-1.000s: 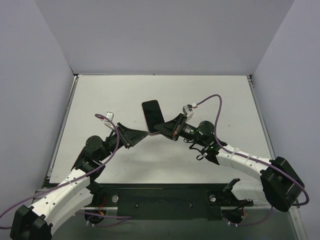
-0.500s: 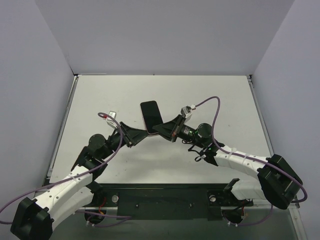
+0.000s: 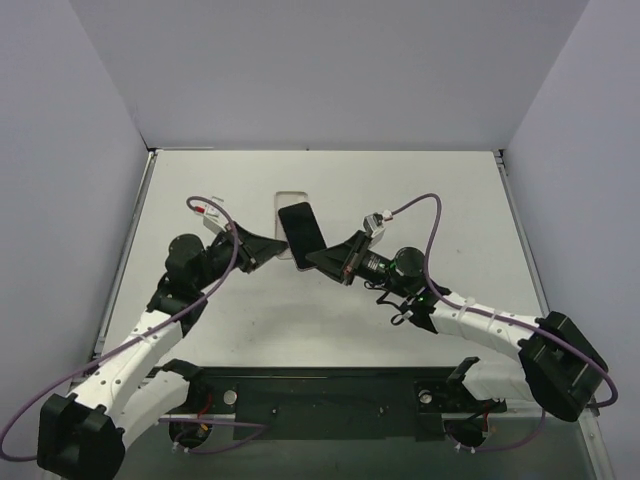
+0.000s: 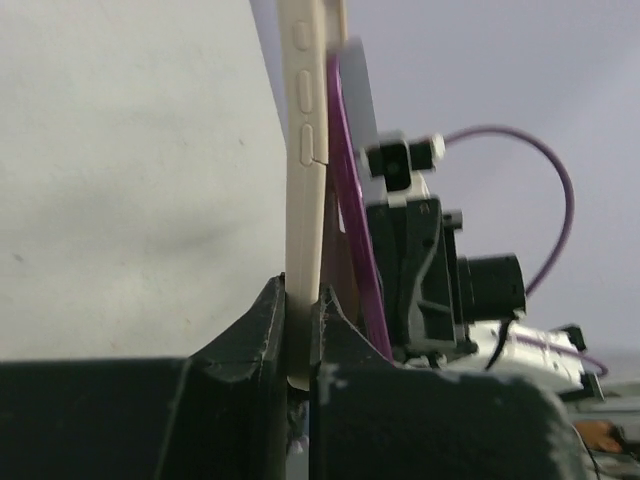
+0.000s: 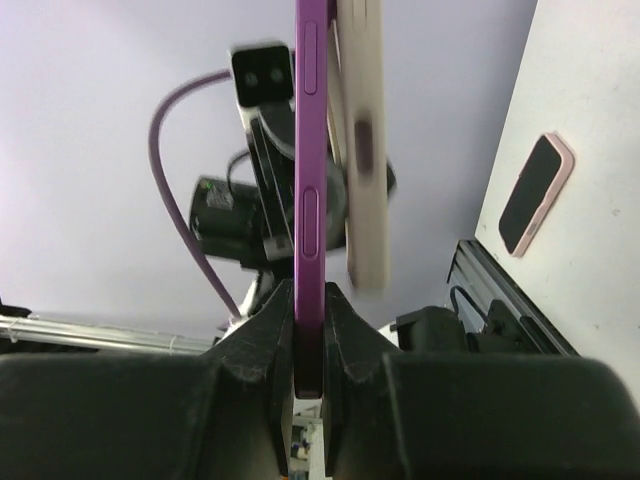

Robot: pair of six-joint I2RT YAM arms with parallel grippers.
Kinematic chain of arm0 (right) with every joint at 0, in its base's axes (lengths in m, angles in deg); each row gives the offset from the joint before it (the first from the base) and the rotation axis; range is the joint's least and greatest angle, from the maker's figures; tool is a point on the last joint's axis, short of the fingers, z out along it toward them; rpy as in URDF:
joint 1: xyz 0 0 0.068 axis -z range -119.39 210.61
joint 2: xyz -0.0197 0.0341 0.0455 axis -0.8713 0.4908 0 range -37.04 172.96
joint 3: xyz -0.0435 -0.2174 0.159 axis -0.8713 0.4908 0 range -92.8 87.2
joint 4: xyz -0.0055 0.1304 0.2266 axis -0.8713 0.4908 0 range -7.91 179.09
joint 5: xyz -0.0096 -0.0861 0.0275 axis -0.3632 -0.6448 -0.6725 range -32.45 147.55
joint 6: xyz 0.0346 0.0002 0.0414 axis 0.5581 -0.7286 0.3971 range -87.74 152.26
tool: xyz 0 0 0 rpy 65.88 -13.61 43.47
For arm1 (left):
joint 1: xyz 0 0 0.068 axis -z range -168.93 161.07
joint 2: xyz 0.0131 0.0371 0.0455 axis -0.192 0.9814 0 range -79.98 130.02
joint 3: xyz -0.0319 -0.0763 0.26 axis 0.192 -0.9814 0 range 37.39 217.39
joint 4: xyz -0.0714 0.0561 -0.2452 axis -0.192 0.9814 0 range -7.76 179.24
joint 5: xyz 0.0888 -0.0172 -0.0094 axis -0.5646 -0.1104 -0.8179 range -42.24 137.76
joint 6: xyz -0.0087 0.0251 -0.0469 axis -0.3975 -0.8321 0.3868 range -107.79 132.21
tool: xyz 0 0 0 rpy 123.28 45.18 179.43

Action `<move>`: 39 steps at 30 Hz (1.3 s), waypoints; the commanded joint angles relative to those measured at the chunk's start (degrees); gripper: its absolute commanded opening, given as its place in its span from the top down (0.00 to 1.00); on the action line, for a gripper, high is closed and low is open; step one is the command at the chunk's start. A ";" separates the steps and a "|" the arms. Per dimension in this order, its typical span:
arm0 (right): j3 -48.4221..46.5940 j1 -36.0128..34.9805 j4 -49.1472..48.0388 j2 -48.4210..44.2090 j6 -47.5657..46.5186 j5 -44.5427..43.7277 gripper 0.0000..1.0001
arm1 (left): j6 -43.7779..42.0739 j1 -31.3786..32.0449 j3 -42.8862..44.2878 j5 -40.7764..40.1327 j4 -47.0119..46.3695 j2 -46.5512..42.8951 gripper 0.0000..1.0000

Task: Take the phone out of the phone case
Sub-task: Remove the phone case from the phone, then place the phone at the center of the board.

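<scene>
Both arms meet above the middle of the white table [image 3: 450, 200], their claws facing each other. The left gripper [image 3: 268, 248] is pressed together on the edge of the cream phone case [image 3: 289, 196]; in the left wrist view its fingers [image 4: 270, 330] pinch the case [image 4: 303, 120] at its lower end, with the case standing upright and edge-on. The right gripper [image 3: 320, 260] is clamped on the purple phone [image 3: 301, 232], whose dark screen faces up toward the overhead camera. In the right wrist view the phone [image 5: 311, 150] rises straight from between the fingers [image 5: 345, 335], and the case [image 5: 362, 180] stands blurred just beside it. A narrow gap shows between their upper parts. Lower down, contact cannot be judged. Both are held clear of the table.
</scene>
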State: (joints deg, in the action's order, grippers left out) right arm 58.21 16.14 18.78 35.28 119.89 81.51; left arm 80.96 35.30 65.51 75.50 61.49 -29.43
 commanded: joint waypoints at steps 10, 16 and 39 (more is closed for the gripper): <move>-8.80 13.51 45.80 -18.79 -29.17 -3.30 1.00 | -23.81 -9.90 22.94 -16.76 33.57 7.45 1.00; -9.32 30.57 52.67 -15.89 -39.88 -5.85 1.00 | -39.30 -9.55 31.29 -3.66 38.32 12.74 1.00; -50.80 54.48 66.21 33.93 -61.79 9.15 1.00 | -51.79 6.71 26.37 -10.52 41.67 2.28 1.00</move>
State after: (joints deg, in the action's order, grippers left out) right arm 15.39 68.55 84.55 65.00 61.67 83.20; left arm 32.09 41.37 90.55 67.02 102.82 -25.50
